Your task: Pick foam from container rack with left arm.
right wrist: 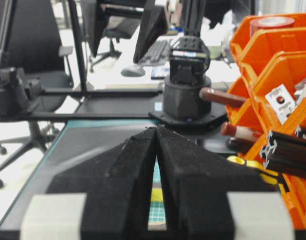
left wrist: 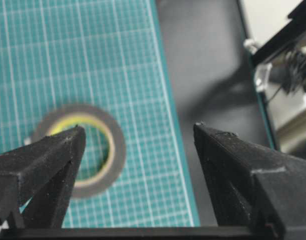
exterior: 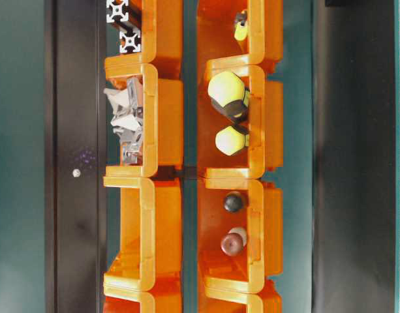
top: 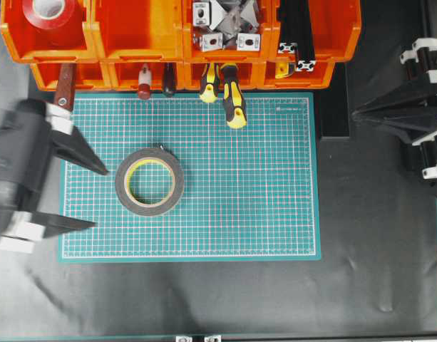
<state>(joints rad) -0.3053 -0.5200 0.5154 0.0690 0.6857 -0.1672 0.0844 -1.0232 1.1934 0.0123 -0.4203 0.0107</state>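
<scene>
Green gridded cutting mat point(top: 275, 214) on a dark tabletop; joined bright orange plastic bin rack point(top: 143, 32) along its far edge. Dark grey-black foam tape roll with cream-yellow liner point(top: 150, 182) lies flat on the mat, out of the rack and well apart from it. Left gripper point(top: 93, 196) moves high above the mat, jaws spread wide, holding nothing. Right gripper point(right wrist: 156, 150) is parked at the side, jaws pressed together, empty. Judgement: foam already out of the bin and set down; little appears left.

The foam point(top: 150, 182) is laid on the mat point(top: 261, 214) at centre-left; the rack point(top: 154, 35) is set along the top edge.
</scene>
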